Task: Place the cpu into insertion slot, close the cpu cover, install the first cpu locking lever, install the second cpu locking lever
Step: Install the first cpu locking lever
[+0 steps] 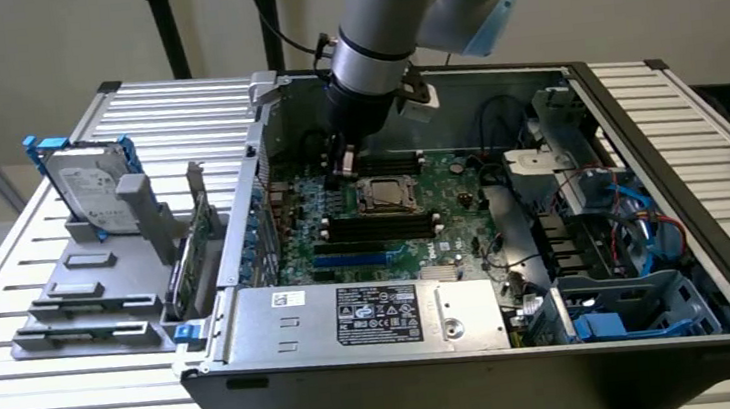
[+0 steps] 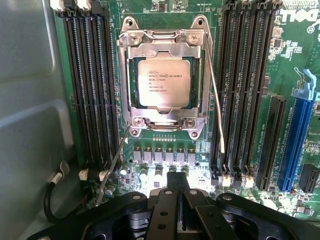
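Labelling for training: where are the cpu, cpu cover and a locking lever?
cpu (image 2: 164,82): wrist view, centre of its metal top.
cpu cover (image 2: 165,50): wrist view, one bar of its frame.
locking lever (image 2: 216,100): wrist view, midway along the rod.

Silvery-grey cpu (image 2: 164,82), silvery cpu cover (image 2: 165,46), green board (image 2: 295,75), black memory slots (image 2: 92,90)

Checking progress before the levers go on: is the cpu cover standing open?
No, the cpu cover lies flat, framing the metal top of the cpu.
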You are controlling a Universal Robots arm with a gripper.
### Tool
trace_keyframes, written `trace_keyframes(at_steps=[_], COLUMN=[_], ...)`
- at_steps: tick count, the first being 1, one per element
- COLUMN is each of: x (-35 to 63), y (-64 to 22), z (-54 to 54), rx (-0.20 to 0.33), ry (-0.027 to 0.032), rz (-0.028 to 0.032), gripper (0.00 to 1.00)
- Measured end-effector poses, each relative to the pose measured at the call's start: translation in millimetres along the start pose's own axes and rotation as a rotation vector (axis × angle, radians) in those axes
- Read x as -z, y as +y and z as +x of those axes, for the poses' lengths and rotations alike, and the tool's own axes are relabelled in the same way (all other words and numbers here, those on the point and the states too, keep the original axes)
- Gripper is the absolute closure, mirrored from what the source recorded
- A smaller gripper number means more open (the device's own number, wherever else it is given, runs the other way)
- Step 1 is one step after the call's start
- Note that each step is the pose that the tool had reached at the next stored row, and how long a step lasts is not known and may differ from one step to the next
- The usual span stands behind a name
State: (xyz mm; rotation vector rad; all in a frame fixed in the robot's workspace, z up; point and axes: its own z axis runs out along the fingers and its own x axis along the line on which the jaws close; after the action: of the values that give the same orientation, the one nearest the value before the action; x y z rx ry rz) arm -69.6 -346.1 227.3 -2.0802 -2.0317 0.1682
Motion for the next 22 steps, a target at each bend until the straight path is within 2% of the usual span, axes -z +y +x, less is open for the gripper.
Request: trace_keyframes(at_steps=[6, 12, 16, 22], x=[10.4, 11.7, 11.9, 12.0], y=[-7.5, -10.2, -11.0, -12.0], z=[-5.9, -6.1, -6.0, -6.1], rx=[0.0, -0.019, -0.054, -0.113], ry=[0.0031, 0.02, 0.0383, 0.0724], rz=[0.0019, 0.0027, 0.0006, -0.0034], gripper=[0.89, 0.89, 0.89, 0.89])
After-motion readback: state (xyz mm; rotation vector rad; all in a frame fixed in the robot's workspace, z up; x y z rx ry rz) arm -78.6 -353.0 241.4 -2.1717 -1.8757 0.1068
